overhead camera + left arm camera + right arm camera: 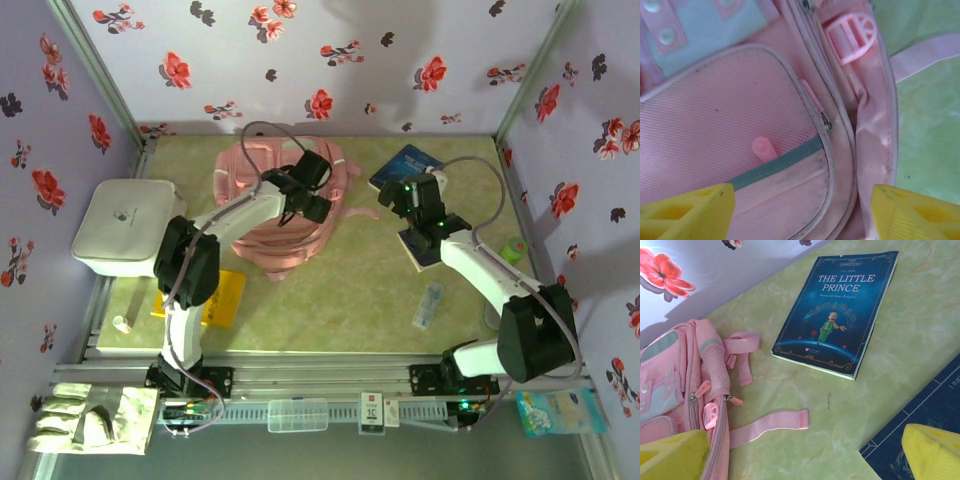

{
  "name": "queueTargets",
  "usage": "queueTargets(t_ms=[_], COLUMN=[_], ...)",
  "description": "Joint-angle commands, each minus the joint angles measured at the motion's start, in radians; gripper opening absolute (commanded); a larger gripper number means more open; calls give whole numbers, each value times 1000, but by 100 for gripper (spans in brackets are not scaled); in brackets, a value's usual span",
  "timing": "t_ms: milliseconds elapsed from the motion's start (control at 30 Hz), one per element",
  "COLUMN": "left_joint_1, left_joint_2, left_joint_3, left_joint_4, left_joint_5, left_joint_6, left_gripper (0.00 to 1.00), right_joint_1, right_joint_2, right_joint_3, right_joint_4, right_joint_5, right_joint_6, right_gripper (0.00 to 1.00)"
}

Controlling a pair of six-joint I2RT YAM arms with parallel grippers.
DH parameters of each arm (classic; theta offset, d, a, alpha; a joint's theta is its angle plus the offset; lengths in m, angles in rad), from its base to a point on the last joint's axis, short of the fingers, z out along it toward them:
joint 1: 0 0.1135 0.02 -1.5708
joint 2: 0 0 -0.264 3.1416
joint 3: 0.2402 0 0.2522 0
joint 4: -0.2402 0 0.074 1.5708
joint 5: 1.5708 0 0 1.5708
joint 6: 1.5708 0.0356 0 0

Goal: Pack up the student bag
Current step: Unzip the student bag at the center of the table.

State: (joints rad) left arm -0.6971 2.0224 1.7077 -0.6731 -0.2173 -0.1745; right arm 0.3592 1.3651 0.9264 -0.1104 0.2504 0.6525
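Pink fabric: the student bag (pixel 285 245) lies at the back of your green surface (pixel 340 300), left of centre, front pockets up. Left end effector (pixel 800 215) hovers close over its mesh pocket (pixel 730 115), yellow fingers spread wide, nothing gripped. Right end effector (pixel 800 460) is released too, betw. the bag's strap (pixel 767 422) & a dark blue pad (pixel 927 405). A blue book (pixel 837 315) lies just beyond.

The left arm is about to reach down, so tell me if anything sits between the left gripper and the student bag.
Nothing visible does. The left gripper hangs open directly over the student bag. Between its fingers lie only the bag's own pocket fabric and zip pull.
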Motion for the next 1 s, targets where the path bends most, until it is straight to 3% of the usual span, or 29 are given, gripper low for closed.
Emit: queueTargets(t_ms=[0,233,533,733,967], left_joint_1=[-24,-34,-41,-40,-36], left_joint_2=[41,161,260,275,192], left_joint_3=[64,135,183,212,196], left_joint_4=[-80,-118,-137,-145,-157], left_joint_5=[-101,-125,-178,-251,-253], left_joint_6=[-15,-6,26,79,172], left_gripper=[67,52,50,31,13], right_joint_1=[-19,-23,-22,-22,-23], right_joint_2=[-8,23,50,61,86], right_joint_3=[-13,-38,-58,-65,-55], right_joint_4=[17,85,135,159,172], right_joint_5=[-52,-142,-209,-233,-252], right_joint_6=[-19,4,33,14,-15], right_gripper=[99,99,99,99,99])
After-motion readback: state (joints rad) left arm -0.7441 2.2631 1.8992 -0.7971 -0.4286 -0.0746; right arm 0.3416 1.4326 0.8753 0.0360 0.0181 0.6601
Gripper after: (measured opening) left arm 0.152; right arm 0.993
